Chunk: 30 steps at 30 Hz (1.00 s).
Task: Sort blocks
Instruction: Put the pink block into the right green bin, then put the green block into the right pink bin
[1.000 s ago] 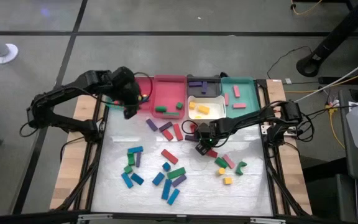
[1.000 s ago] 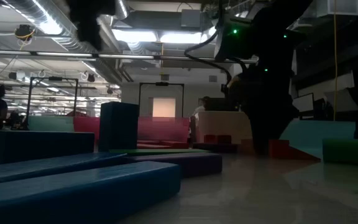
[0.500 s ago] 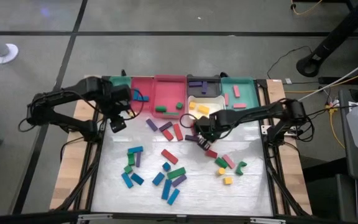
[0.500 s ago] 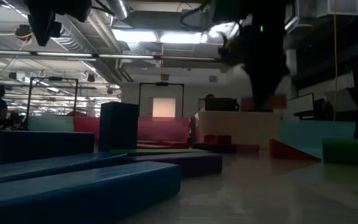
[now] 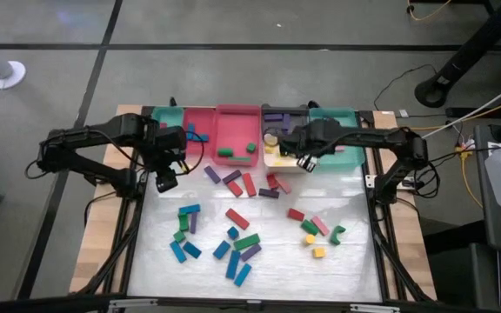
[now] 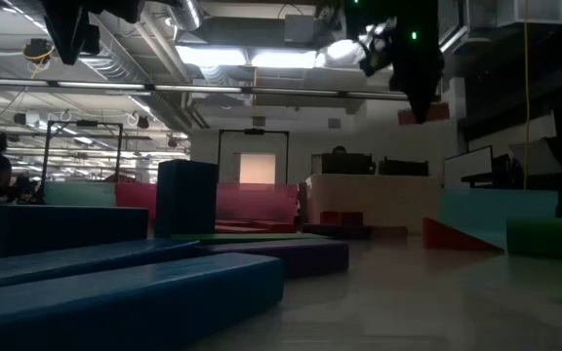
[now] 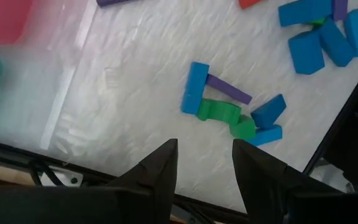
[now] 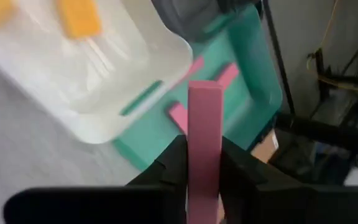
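Our right hand (image 8: 202,163) is clamped on a pink block (image 8: 204,130), which stands upright between the two fingers. From above, this hand (image 5: 305,156) hangs over the white tray (image 5: 278,162), just beside the teal tray (image 5: 348,130) on the right end of the row. That teal tray already holds pink blocks (image 8: 194,93), and the white tray (image 8: 104,74) holds yellow ones (image 8: 79,15).

Our left hand (image 7: 204,163) has its fingers apart and carries nothing. In the high view it sits (image 5: 165,178) at the left edge of the white surface (image 5: 355,261), near the front of the left teal tray (image 5: 165,115).

Before it lies a small cluster: a blue block (image 7: 194,87), a purple bar (image 7: 229,90) touching it, and a green piece (image 7: 219,112) against both. More blocks in blue, green, red, purple and yellow are scattered across the surface (image 5: 233,239). The red tray (image 5: 238,130) holds green blocks (image 5: 226,152).
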Available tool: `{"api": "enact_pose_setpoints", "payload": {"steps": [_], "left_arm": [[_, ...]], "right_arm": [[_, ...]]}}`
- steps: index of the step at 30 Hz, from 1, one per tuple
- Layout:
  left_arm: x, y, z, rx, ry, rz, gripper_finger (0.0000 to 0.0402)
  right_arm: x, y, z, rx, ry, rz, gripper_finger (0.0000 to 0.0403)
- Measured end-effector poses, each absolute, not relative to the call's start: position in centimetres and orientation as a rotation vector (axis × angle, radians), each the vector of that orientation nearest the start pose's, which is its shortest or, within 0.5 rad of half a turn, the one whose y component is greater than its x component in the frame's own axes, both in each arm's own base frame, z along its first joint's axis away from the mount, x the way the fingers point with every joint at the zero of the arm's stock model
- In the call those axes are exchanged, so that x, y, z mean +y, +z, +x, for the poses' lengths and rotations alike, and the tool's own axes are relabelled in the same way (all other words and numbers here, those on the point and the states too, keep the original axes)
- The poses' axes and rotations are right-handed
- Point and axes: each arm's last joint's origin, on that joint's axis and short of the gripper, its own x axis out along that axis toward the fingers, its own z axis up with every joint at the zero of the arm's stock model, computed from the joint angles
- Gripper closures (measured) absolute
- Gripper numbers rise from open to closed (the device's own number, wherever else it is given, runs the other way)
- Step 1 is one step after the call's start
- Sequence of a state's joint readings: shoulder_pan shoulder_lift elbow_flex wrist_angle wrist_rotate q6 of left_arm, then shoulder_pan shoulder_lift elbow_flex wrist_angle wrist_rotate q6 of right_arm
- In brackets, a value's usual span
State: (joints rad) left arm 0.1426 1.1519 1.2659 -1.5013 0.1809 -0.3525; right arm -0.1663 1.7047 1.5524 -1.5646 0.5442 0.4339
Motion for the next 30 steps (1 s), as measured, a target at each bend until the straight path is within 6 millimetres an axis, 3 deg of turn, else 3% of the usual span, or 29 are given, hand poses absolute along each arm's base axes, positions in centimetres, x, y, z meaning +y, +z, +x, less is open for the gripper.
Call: {"api": "enact_pose_setpoints", "payload": {"steps": [7,13,20,25,30], "left_arm": [[0.7,33.7,16.7,1.384,0.208,-0.532,0.0261],[-0.5,33.7,16.7,1.395,0.218,-0.561,0.0261],[-1.4,33.7,16.7,1.382,0.434,-0.808,0.0261],[-2.0,33.6,16.7,1.339,0.592,-0.899,0.0261],[-3.1,31.6,17.2,1.283,0.754,-1.054,0.0261]], "right_arm": [[-11.4,26.5,25.8,1.739,-0.973,0.074,0.0318],[-13.9,24.0,23.2,1.861,-1.023,0.208,0.0316],[-15.2,22.5,21.7,1.887,-1.011,0.384,0.0314],[-15.4,22.4,21.8,1.865,-1.012,0.402,0.0314],[-15.4,22.3,22.0,1.843,-1.015,0.409,0.0314]]}}
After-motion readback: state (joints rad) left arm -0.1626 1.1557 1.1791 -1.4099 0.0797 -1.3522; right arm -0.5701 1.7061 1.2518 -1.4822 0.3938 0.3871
